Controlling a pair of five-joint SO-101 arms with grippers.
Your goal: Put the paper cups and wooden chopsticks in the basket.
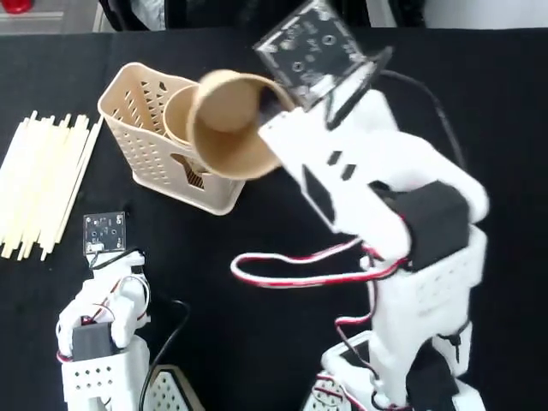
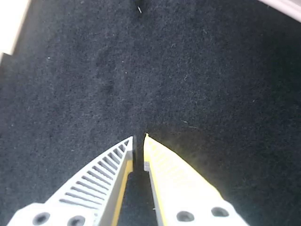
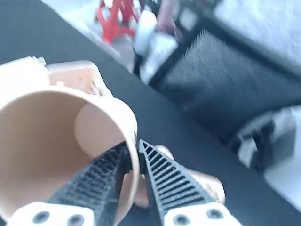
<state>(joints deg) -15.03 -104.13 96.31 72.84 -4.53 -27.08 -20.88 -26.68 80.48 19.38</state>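
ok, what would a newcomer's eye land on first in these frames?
First, the big tan paper cup, held up and tilted beside the cream basket, with the right gripper pinching its wall. The basket already holds a second cup. Next, the pale wooden chopsticks, lying in a loose row at the left edge of the high view.

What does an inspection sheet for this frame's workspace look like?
Surface: black cloth table.
Job's things: basket holds one paper cup; second paper cup held tipped sideways, overlapping the basket in the high view; wooden chopsticks lie on the cloth.
Clutter: nothing seen.
Grippers: right gripper shut on the second cup's rim; left gripper shut over cloth.
Cables: red-and-white cable loops by the right arm; black cable by the left.
Surroundings: red object beyond the table.
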